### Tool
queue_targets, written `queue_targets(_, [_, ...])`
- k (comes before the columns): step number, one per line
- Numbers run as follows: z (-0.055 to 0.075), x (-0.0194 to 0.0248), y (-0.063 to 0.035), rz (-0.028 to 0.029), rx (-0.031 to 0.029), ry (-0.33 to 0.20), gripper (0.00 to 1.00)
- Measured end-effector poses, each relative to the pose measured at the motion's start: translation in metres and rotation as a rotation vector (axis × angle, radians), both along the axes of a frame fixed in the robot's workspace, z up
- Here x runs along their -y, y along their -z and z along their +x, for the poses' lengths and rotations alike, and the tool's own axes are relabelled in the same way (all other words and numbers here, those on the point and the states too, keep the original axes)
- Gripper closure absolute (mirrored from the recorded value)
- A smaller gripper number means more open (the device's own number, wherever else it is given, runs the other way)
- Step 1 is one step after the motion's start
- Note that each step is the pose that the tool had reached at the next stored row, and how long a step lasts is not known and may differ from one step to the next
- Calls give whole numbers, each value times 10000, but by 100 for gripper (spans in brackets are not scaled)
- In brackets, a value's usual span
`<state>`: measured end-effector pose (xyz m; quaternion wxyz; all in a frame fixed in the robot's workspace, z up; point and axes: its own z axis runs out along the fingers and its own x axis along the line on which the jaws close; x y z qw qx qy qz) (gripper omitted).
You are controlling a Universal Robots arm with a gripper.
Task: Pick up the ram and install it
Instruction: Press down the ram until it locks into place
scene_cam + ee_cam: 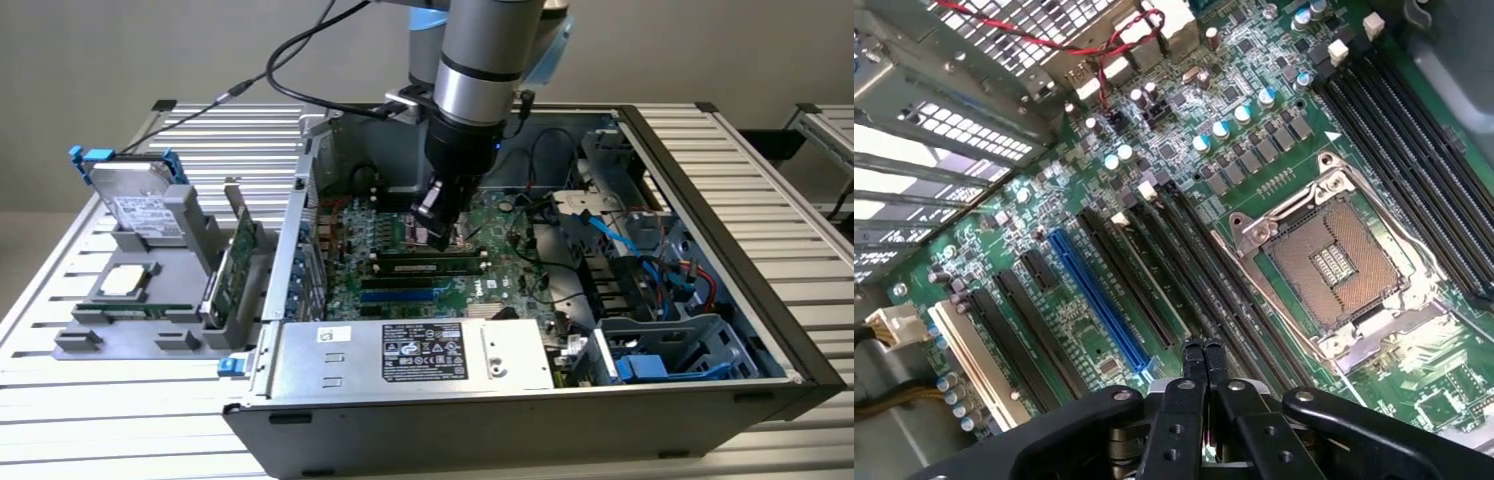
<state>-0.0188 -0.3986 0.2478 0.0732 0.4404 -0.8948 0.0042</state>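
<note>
The ram (pixel 427 266), a long narrow stick with a row of black chips, stands on edge in a motherboard slot inside the open computer case (pixel 747 250). My gripper (pixel 437 238) hangs straight down from the arm. Its tips are just above the middle of the ram in the exterior view. In the wrist view the gripper (pixel 1204 352) is shut, fingertips pressed together with nothing between them. It is over the long black slots (pixel 1184 270) beside the bare processor socket (pixel 1334 260). I cannot tell whether the tips touch the ram.
A grey rack on the exterior view's left carries a silver hard drive with blue clips (pixel 134 195), a green expansion card (pixel 240 265) and a square chip (pixel 120 283). The power supply (pixel 414 355) fills the case's front; blue cables and a drive cage (pixel 667 340) crowd its right.
</note>
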Motion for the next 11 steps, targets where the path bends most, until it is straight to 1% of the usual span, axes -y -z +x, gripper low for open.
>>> queue_targets(2, [0, 0, 2, -19, 0, 269, 90])
queue_targets(11, [0, 0, 15, -67, -1, 1502, 90])
